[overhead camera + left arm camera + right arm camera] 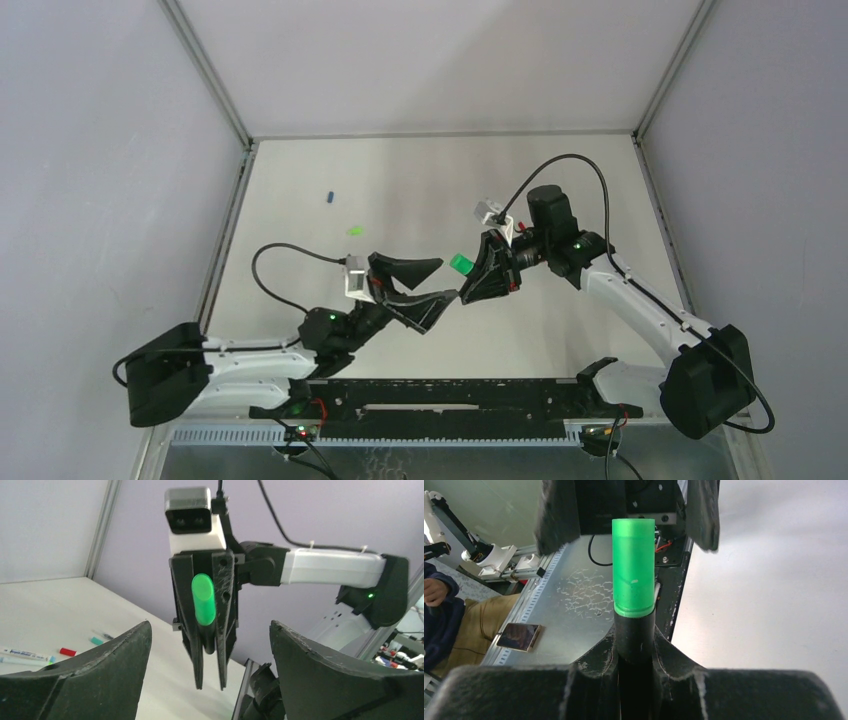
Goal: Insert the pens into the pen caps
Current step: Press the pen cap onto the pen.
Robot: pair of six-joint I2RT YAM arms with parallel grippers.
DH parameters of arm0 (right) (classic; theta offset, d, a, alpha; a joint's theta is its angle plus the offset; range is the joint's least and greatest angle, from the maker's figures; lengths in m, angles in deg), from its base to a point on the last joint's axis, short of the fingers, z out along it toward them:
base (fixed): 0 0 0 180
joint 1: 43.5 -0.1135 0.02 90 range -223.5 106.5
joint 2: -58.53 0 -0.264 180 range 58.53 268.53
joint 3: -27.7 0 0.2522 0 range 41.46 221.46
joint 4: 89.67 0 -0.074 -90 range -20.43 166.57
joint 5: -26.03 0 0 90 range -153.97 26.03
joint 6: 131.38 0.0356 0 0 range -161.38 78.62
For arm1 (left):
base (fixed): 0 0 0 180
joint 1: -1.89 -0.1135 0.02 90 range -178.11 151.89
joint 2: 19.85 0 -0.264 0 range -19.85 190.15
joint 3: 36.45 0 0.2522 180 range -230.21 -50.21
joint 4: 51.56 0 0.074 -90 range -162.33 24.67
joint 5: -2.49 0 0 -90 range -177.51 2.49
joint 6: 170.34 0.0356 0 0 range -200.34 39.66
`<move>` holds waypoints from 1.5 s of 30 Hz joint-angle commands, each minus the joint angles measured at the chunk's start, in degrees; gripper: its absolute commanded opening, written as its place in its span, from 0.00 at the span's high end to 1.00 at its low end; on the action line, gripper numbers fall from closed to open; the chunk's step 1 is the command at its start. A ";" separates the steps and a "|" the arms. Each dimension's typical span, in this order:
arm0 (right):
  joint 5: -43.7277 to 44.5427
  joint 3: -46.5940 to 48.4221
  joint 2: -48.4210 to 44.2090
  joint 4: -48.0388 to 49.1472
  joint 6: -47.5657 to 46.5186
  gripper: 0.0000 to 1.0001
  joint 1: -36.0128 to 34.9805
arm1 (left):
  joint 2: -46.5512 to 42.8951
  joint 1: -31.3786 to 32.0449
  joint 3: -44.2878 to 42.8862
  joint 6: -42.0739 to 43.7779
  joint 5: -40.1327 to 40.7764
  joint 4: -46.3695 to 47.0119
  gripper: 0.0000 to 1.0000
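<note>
My right pincer [210, 681] grips the black marker [634, 640] in the air, and a green cap [634, 570] sits on its end. My left pincer [446, 279] is wide and empty, just beside it. Other pens [22, 655] lie on the surface [560, 190].

Robot lab cell: white table [420, 180] boxed by grey panels [100, 150], aluminium frame posts [206, 70]

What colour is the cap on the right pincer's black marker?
Bright green plastic cap, clearest in right wrist view.
</note>
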 commanded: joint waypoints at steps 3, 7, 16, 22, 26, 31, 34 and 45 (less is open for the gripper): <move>-0.75 0.06 -0.38 -0.15 -2.43 1.00 0.19 | -10.68 -0.26 0.01 1.20 0.89 -10.75 0.07; 0.28 0.02 -0.56 0.01 -1.91 1.00 0.17 | -15.86 -0.89 -2.64 2.16 1.76 -20.74 0.06; 2.48 0.06 -0.95 0.63 -0.40 1.00 0.22 | -15.87 -3.74 -9.63 -1.88 -1.04 -31.40 0.00; 3.55 0.06 -0.93 -0.15 -0.99 1.00 0.19 | -14.12 -4.71 -12.59 -4.39 -2.19 -29.65 0.00; 3.40 0.06 -0.87 0.01 -0.42 1.00 0.19 | -11.53 -5.02 -14.95 -5.54 -2.97 -30.06 0.05; 4.37 0.51 -1.14 -1.73 -1.39 1.00 0.27 | -8.22 -5.20 -17.73 -6.54 -3.30 -31.48 0.23; 4.72 1.20 -0.68 -3.11 -2.16 1.00 0.28 | -7.03 -5.44 -18.76 -7.04 -4.08 -31.62 0.36; 3.89 1.21 -0.94 -2.84 -1.69 1.00 0.28 | -5.18 -6.23 -18.93 -7.71 -5.38 -32.12 0.54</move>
